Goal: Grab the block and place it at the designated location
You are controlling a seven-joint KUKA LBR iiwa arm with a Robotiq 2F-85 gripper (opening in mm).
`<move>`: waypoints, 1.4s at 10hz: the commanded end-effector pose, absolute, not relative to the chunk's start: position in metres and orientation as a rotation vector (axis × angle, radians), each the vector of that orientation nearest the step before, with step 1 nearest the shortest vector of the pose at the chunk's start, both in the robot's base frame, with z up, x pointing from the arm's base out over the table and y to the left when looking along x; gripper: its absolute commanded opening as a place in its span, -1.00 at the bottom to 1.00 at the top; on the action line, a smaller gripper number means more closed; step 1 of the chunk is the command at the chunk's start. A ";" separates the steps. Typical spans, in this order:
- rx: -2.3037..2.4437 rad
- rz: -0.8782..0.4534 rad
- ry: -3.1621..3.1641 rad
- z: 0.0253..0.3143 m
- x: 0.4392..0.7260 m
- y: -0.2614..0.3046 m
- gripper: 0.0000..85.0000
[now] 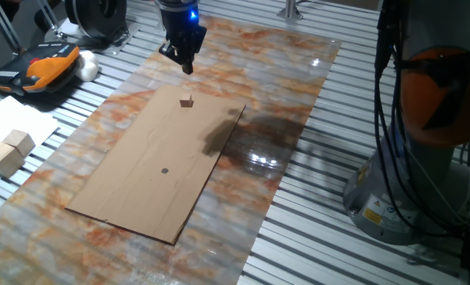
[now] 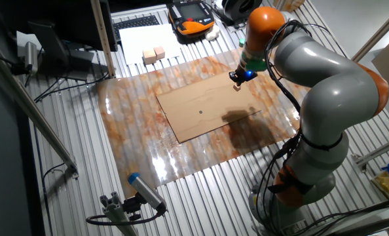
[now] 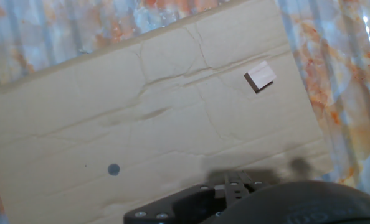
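The block [image 1: 187, 100] is a tiny brown wooden cube resting on the far part of a flat cardboard sheet [image 1: 140, 190]. It also shows as the block [image 2: 237, 88] and the block [image 3: 260, 76]. My gripper [image 1: 187, 68] hangs in the air above and slightly to the right of the cube, apart from it and holding nothing. Its dark fingers taper together from this side, so their gap cannot be read. The designated location [image 1: 164, 169] is a small dark dot near the sheet's middle, seen too as the dot [image 2: 200, 111] and the dot [image 3: 113, 169].
The cardboard lies on a marbled orange-grey mat [image 1: 282, 87]. Two larger pale wooden blocks [image 1: 9, 150] sit on white paper at the left. An orange-black pendant [image 1: 41, 63] lies at the back left. The arm's base [image 1: 425, 158] stands at the right.
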State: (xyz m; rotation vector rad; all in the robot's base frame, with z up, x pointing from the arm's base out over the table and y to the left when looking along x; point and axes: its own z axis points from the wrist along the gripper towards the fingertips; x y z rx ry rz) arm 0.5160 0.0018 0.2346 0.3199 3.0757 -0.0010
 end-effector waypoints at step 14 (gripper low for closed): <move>0.410 0.065 3.097 0.167 0.576 -0.050 0.20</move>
